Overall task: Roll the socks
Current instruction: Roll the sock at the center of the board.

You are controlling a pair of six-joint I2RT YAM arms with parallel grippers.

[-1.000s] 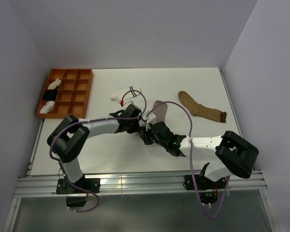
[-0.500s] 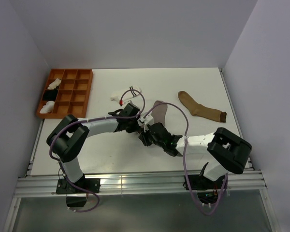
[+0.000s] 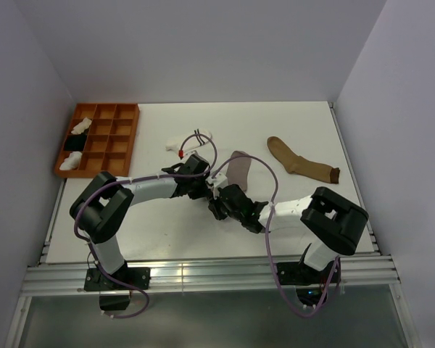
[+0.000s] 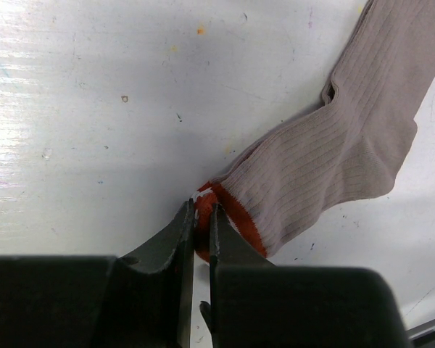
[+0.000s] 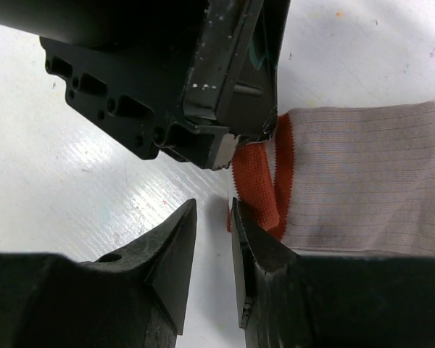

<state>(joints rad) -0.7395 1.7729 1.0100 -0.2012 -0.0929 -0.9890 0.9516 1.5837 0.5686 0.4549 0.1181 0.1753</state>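
The grey ribbed fabric sock with a red-striped white cuff (image 4: 333,159) lies flat near the middle of the white surface (image 3: 167,225). Its long axis runs from the cuff, the end closest to the near edge, away toward the far edge. The left gripper (image 4: 201,217) has its jaws pinched shut on the cuff's red rim. The right gripper (image 5: 214,210) faces it from the near-right side, jaws a narrow slit apart with nothing between them. The cuff's corner sits just ahead and to the right of that gap, at or almost at one fingertip. The right arm likely needs a small sideways shift onto the cuff before rolling toward the toe.
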